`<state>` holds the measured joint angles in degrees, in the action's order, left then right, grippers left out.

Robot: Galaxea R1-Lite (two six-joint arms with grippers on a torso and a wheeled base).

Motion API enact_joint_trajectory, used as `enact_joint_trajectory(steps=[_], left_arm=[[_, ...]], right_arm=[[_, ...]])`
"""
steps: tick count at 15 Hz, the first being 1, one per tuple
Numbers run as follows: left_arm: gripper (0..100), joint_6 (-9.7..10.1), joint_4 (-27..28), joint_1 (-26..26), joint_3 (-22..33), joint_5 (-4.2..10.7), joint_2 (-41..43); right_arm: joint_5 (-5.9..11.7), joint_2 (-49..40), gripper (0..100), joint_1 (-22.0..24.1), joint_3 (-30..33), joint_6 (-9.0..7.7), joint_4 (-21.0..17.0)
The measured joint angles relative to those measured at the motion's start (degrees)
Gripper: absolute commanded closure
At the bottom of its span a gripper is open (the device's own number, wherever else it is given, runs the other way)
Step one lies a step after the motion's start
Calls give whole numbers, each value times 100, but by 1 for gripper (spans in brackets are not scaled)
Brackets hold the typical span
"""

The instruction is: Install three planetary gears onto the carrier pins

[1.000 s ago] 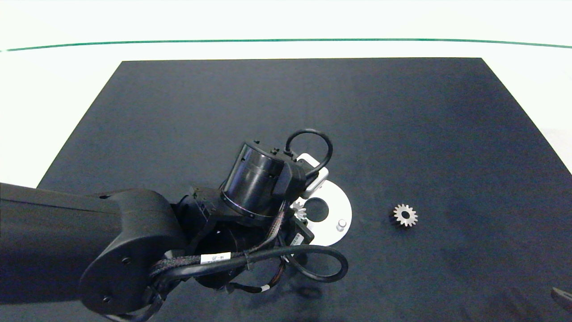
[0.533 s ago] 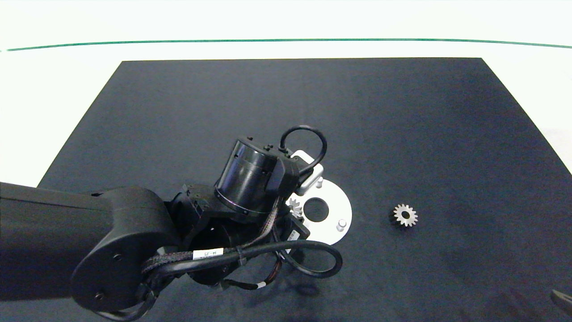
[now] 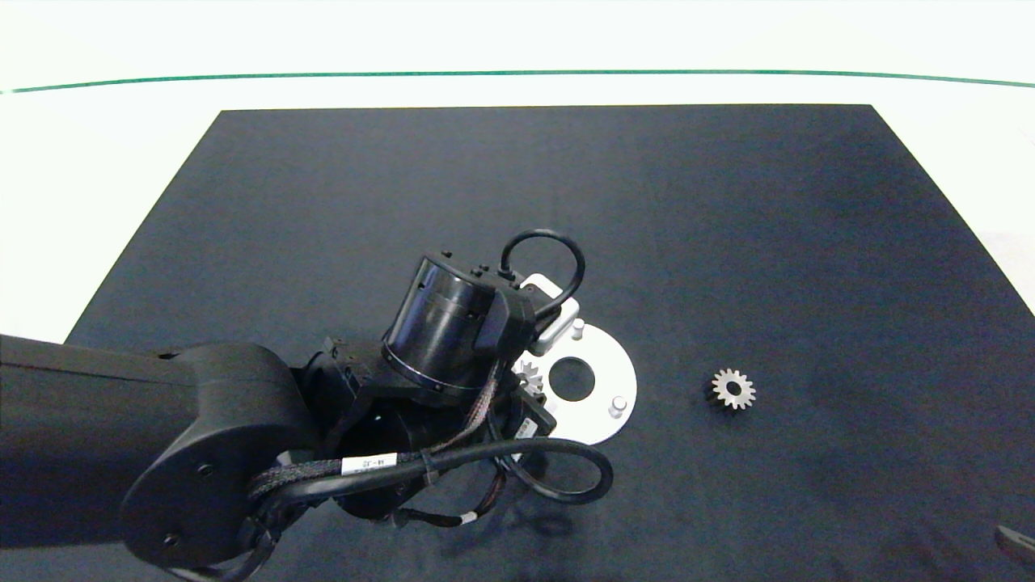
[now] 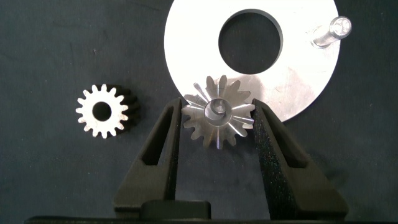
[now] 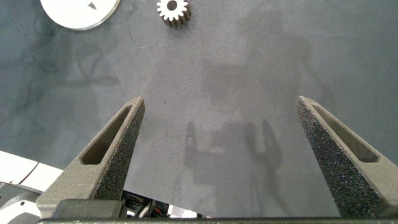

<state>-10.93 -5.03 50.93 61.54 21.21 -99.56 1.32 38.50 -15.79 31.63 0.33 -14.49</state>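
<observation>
A white disc (image 4: pixel 298 81) lies on the dark mat, and its carrier pins show in part. One planetary gear (image 4: pixel 219 112) sits over a pin at the disc's rim, the pin's top showing in its bore. My left gripper (image 4: pixel 217 106) is shut on it, a finger against the teeth on each side. A second gear (image 4: pixel 102 111) lies flat on the mat beside the disc. In the head view my left arm (image 3: pixel 453 331) covers the disc's left part. Two bare pins (image 3: pixel 577 327) (image 3: pixel 618 402) stand free. Another gear (image 3: pixel 733 389) lies to the right. My right gripper (image 5: pixel 221 102) hangs open over the mat.
The black mat (image 3: pixel 728 202) covers the white table, and wide bare mat lies behind and to the right of the disc (image 3: pixel 602 420). My right gripper (image 3: pixel 1015 540) just shows at the near right corner. The right wrist view catches the loose gear (image 5: pixel 173 11) and the disc's edge (image 5: pixel 81 12).
My left wrist has shifted a little to the left, uncovering the far pin on the disc. The disc and the loose gear on the right have stayed put.
</observation>
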Motion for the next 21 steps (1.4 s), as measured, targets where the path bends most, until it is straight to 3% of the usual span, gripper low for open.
enact_joint_trajectory(steps=[20, 21], left_arm=[[100, 20, -4, 28, 41, -10, -68], [0, 20, -6, 28, 41, -10, -68]], right_arm=[[0, -5, 0, -2, 9, 7, -2], [0, -5, 0, -2, 9, 5, 0]])
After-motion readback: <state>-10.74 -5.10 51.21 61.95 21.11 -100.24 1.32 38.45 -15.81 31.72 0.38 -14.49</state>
